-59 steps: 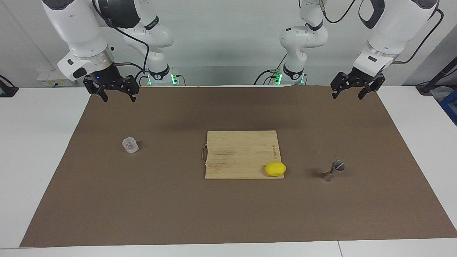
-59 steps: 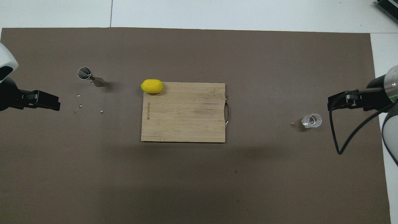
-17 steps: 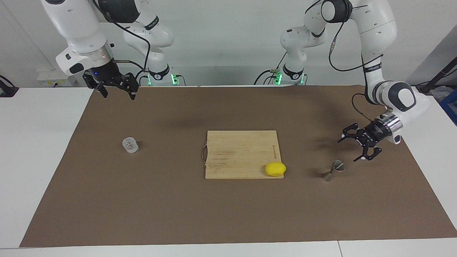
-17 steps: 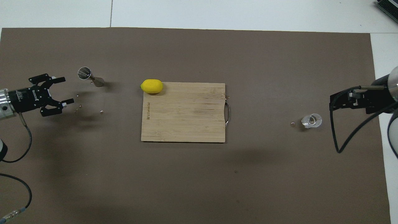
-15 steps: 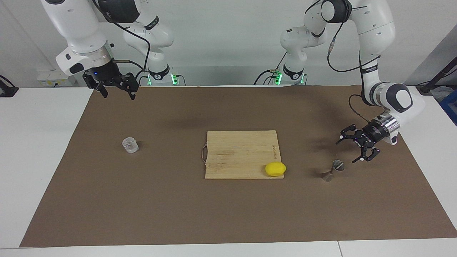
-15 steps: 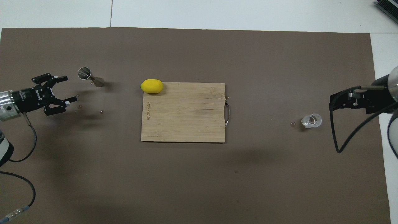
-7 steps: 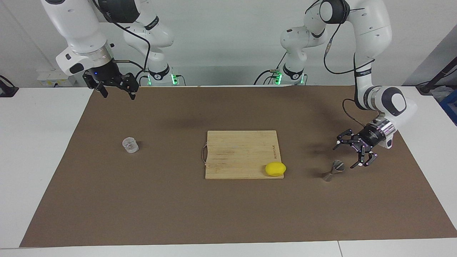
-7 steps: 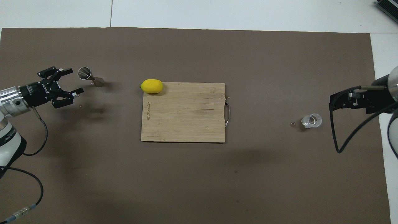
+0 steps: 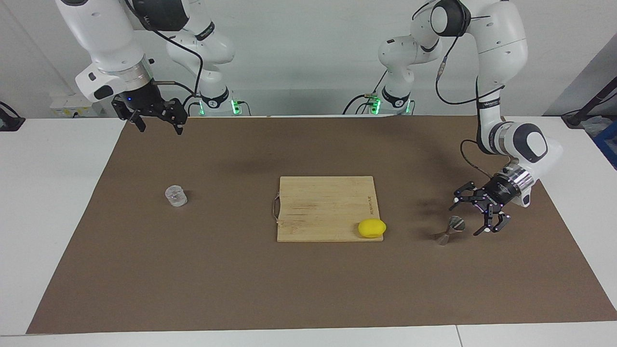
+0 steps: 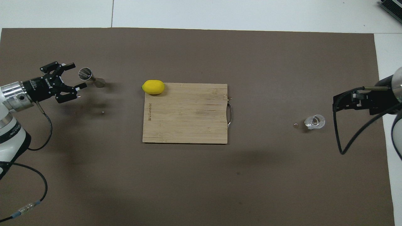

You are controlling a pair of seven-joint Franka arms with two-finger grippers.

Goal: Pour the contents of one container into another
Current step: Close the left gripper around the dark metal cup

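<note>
The clear ribbed glass cup (image 9: 176, 196) stands on the brown mat toward the right arm's end; it also shows in the overhead view (image 10: 314, 121). The silvery hourglass jigger (image 9: 448, 230) sits on the mat toward the left arm's end, its open mouth (image 10: 84, 73) turned upward. My left gripper (image 9: 470, 219) is low, open and empty, with its jaws reaching either side of the jigger's mouth; in the overhead view (image 10: 76, 75) I cannot tell whether it touches. My right gripper (image 9: 160, 130) waits open and empty, raised above the mat's edge by the robots.
A wooden cutting board (image 9: 323, 207) with a metal handle lies mid-table. A yellow lemon (image 9: 371, 228) rests on its corner toward the jigger. Small droplets lie on the mat near the jigger (image 10: 102, 112) and beside the glass cup (image 10: 295, 125).
My left gripper has come down from its raised rest and closed in on the jigger's mouth, jaws open throughout. The right arm, cup and jigger have not moved.
</note>
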